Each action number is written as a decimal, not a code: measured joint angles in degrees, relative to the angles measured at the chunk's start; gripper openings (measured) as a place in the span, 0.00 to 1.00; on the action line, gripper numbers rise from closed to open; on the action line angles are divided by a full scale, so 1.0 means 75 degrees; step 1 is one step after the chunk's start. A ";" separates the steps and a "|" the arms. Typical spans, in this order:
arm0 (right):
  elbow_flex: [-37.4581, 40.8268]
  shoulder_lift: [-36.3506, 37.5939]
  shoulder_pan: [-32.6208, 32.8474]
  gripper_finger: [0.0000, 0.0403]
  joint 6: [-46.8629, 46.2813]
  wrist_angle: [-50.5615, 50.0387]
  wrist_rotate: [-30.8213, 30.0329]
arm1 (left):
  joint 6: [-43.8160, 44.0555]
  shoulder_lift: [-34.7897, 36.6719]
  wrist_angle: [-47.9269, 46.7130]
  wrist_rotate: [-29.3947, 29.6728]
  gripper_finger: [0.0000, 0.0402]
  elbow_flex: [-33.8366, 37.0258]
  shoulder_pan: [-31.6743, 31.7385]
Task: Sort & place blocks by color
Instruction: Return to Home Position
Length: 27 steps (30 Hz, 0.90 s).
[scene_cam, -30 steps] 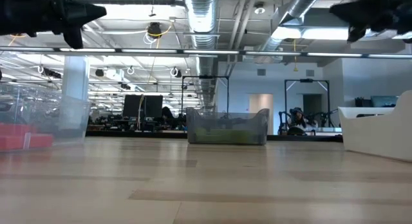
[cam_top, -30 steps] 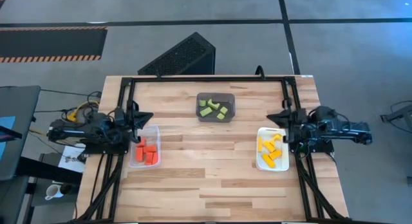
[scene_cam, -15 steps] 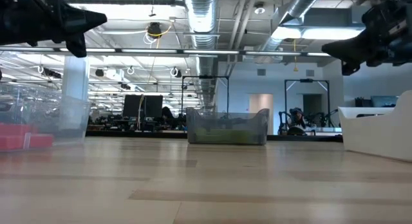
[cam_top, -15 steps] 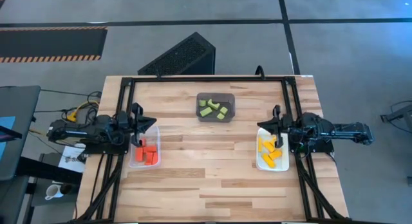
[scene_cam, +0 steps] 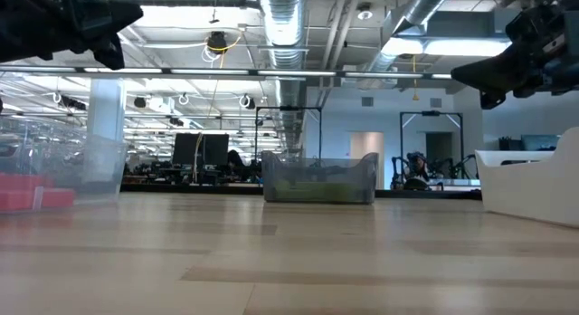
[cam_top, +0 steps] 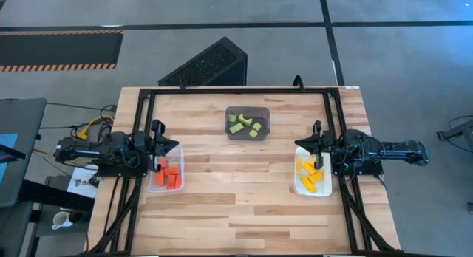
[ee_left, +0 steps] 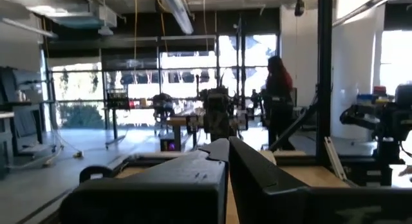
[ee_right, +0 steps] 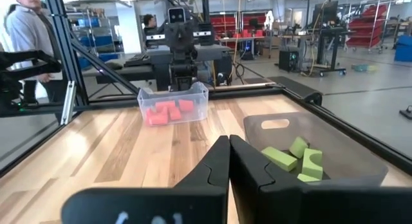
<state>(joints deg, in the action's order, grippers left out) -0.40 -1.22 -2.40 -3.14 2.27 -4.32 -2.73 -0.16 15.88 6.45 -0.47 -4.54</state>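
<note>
Lying beneath right tool (cam_top: 299,145), yellow blocks (cam_top: 310,177)

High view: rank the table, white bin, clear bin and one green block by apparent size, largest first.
1. Table.
2. White bin and clear bin: look alike, unranked.
3. Green block.

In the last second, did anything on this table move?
The right arm dropped lower and swung its shut jaws inward, over the white bin. The left arm only settled slightly, with its jaws shut by the clear bin. The blocks and the grey bin stayed put.
</note>
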 joint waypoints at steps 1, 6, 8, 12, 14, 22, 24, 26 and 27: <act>0.0000 0.0000 0.0000 0.08 0.0000 -0.0003 -0.0003 | 0.0003 -0.0001 -0.0107 0.0018 0.00 0.0000 0.0000; 0.0003 -0.0001 -0.0002 0.07 0.0014 -0.0010 -0.0015 | 0.0417 -0.0006 -0.0730 0.0038 0.00 0.0006 0.0000; 0.0006 -0.0001 0.0000 0.07 0.0015 -0.0004 -0.0017 | 0.0725 -0.0006 -0.1111 0.0038 0.00 0.0006 0.0000; 0.0006 -0.0001 -0.0001 0.07 0.0015 -0.0004 -0.0020 | 0.1325 -0.0046 -0.1834 -0.0030 0.00 -0.0025 0.0000; 0.0006 0.0002 0.0001 0.07 0.0012 -0.0004 -0.0023 | 0.1458 -0.0112 -0.2094 -0.0177 0.00 -0.0093 0.0003; 0.0009 -0.0001 -0.0002 0.07 0.0014 -0.0007 -0.0029 | 0.1370 -0.0114 -0.2155 -0.0171 0.00 -0.0115 0.0000; 0.0012 0.0000 0.0000 0.07 0.0012 -0.0006 -0.0029 | 0.1392 -0.0114 -0.2163 -0.0169 0.00 -0.0119 0.0000; 0.0012 0.0002 0.0000 0.07 0.0012 -0.0007 -0.0029 | 0.1392 -0.0114 -0.2171 -0.0169 0.00 -0.0122 0.0000; 0.0012 0.0000 -0.0002 0.07 0.0012 -0.0007 -0.0029 | 0.1392 -0.0114 -0.2171 -0.0166 0.00 -0.0122 0.0000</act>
<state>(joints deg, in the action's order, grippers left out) -0.32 -1.23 -2.42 -3.05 2.22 -4.54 7.70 -1.02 -0.40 5.21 -1.39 -4.54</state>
